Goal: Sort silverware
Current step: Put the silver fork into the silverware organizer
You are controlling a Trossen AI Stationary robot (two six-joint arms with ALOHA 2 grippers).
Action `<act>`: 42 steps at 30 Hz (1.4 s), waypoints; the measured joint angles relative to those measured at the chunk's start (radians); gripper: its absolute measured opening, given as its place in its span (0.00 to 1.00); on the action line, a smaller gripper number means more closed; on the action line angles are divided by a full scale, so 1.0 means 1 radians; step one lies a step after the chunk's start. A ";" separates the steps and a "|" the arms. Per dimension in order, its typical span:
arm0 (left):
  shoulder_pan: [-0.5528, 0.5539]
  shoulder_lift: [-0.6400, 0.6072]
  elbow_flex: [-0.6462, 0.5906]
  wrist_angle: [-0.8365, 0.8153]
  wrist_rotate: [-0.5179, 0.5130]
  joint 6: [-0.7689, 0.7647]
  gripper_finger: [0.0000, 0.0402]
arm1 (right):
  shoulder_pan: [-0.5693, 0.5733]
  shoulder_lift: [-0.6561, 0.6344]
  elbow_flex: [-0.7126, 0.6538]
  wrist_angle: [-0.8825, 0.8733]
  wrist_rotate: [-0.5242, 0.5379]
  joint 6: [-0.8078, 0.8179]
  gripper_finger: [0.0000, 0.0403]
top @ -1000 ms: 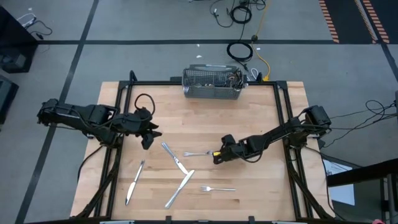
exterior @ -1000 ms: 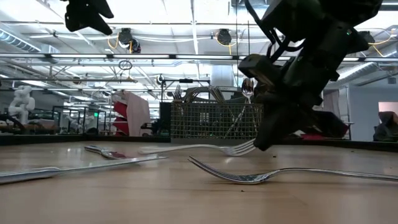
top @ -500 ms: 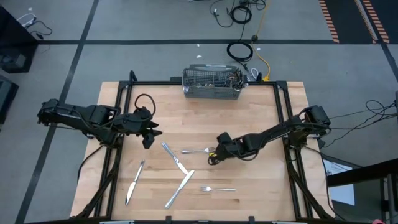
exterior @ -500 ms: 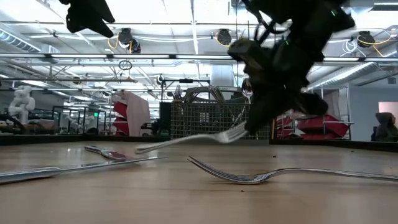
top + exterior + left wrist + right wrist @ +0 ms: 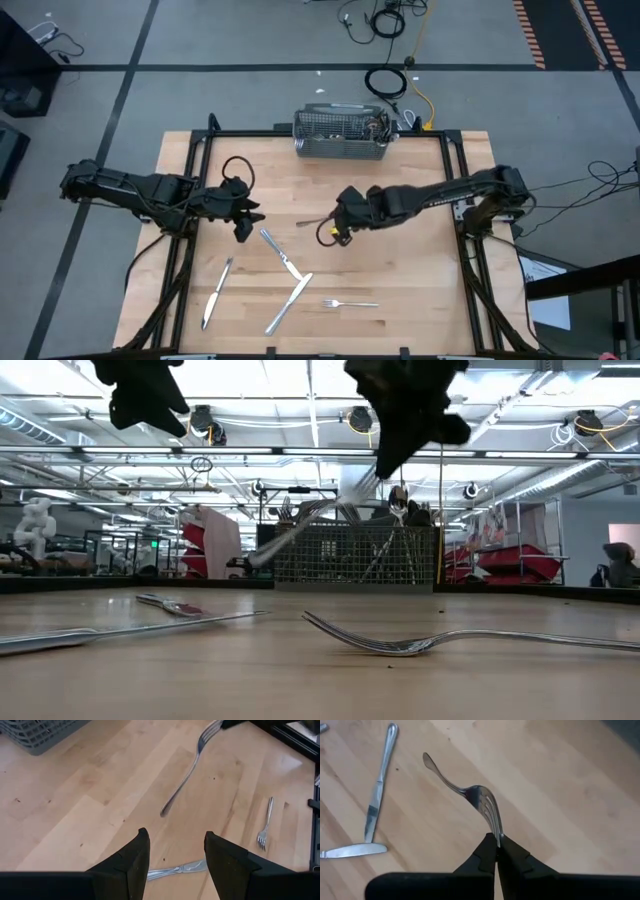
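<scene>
A silver fork (image 5: 312,221) hangs in the air over the table's middle, with my right gripper (image 5: 337,226) shut on it; the low view shows the fork (image 5: 310,520) well above the wood. On the table lie three table knives (image 5: 280,252) (image 5: 290,303) (image 5: 215,293) and another fork (image 5: 350,303), all flat. My left gripper (image 5: 241,216) hovers open above the left part of the table, near the far end of the middle knife, with nothing between its fingers (image 5: 142,855). My right gripper pinches the fork's tine end (image 5: 494,827) between its two fingertips (image 5: 490,851). The fingers slant down from the table's right side, roughly in line with the fork. The fork is lifted clear, and its handle (image 5: 262,554) slopes down toward the table's left.
A grey wire-mesh basket (image 5: 340,135) with silverware standing in it sits at the table's far edge, in the middle. The near-middle fork (image 5: 450,640) lies close to the low camera. Bare wood lies to the right of the held fork.
My right gripper has risen and drawn toward the far edge and a little left, rolling as it went. The fork came up with it: first its tine end, with the handle tip still on the wood, then the whole fork clear of the table.
</scene>
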 joint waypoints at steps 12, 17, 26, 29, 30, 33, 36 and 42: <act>0.000 0.000 0.000 0.003 -0.072 0.008 0.47 | -0.090 -0.001 0.256 -0.227 0.101 -0.259 0.00; 0.000 0.000 0.000 0.012 -0.081 0.009 0.47 | -0.176 -0.001 0.378 -0.303 0.125 -0.408 0.00; 0.000 0.000 0.000 0.031 -0.123 0.008 0.47 | -0.352 -0.002 0.594 -0.305 0.176 -0.693 0.00; 0.000 0.000 0.000 0.031 -0.134 0.004 0.47 | -0.415 -0.002 0.641 -0.298 0.176 -0.769 0.00; 0.000 0.000 0.000 0.031 -0.135 0.003 0.47 | -0.434 -0.003 0.650 -0.292 0.176 -0.794 0.00; 0.000 0.000 0.000 0.031 -0.147 0.001 0.47 | -0.493 -0.003 0.671 -0.272 0.170 -0.861 0.00; 0.000 0.000 0.000 0.032 -0.161 -0.001 0.47 | -0.547 -0.003 0.672 -0.243 0.131 -0.908 0.00; 0.000 0.000 0.000 0.060 -0.175 0.000 0.47 | -0.606 0.041 0.672 -0.218 0.064 -0.987 0.00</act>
